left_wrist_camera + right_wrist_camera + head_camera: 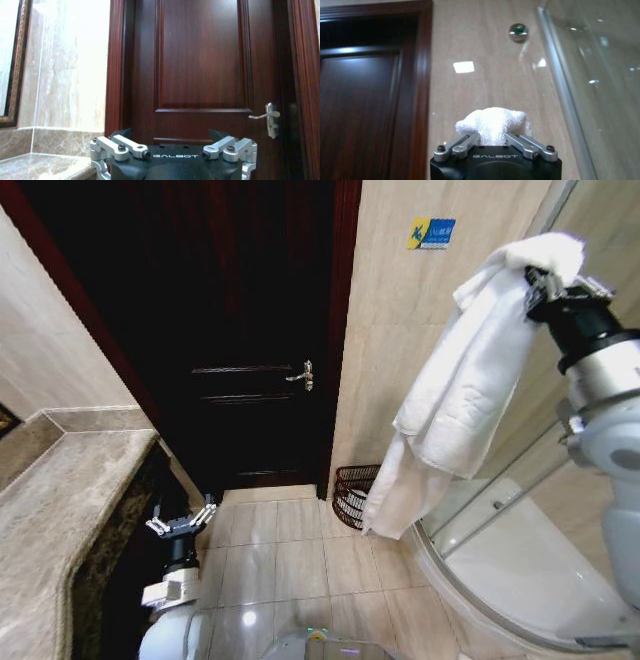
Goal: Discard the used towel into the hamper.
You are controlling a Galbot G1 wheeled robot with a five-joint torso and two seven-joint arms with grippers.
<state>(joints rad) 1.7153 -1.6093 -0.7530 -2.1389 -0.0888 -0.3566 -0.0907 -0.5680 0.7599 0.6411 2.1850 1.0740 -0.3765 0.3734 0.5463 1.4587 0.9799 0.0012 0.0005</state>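
A white towel hangs long from my right gripper, held high at the right of the head view; its lower end dangles over the floor. The right gripper is shut on the towel's top fold, which bulges between the fingers in the right wrist view. The hamper, a dark openwork basket, stands on the floor against the wall by the door frame, partly behind the towel's lower end. My left gripper hangs low at the left beside the counter, open and holding nothing.
A dark wooden door with a metal handle is shut straight ahead. A stone counter runs along the left. A curved glass shower enclosure stands at the right. Pale floor tiles lie between them.
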